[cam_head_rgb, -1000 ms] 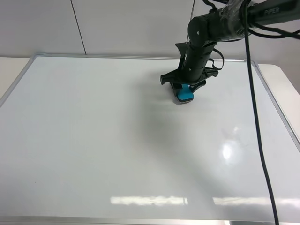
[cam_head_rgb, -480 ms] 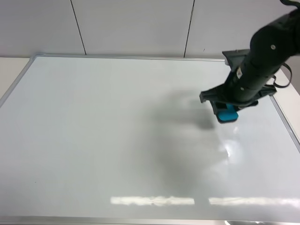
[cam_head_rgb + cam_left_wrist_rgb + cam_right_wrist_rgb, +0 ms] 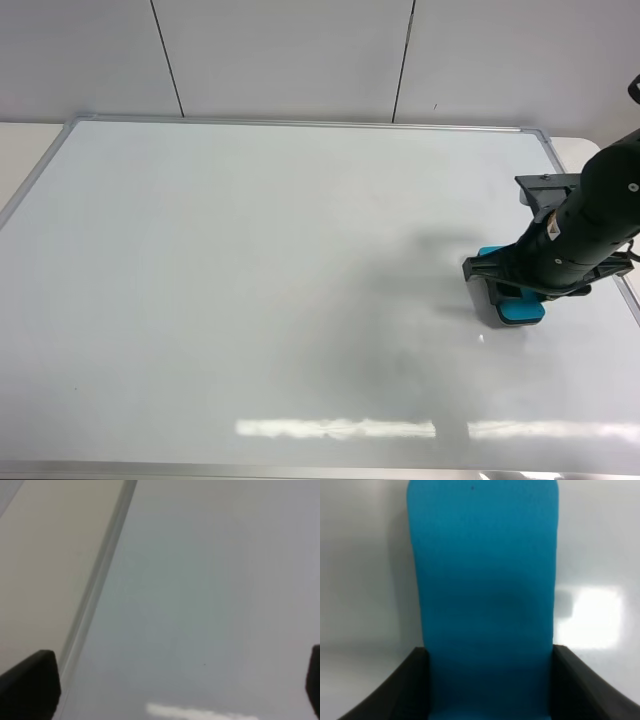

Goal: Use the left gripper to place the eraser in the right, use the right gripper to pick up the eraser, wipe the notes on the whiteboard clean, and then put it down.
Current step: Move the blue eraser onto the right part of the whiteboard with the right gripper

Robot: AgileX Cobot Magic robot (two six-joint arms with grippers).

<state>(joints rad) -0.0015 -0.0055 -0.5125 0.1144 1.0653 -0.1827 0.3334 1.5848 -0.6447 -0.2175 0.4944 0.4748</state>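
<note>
Since the earlier frames the eraser is being carried by the right gripper from the far middle of the whiteboard over to its right side, near the right frame edge, where it is now being pressed flat on the glossy surface. At the left, the left gripper is being held open above the board's left frame edge, only its two dark finger pads being seen, with nothing between them. At the right, the eraser's teal top is being clamped between the right gripper's black jaws, and no marker notes are being shown anywhere on the board.
</note>
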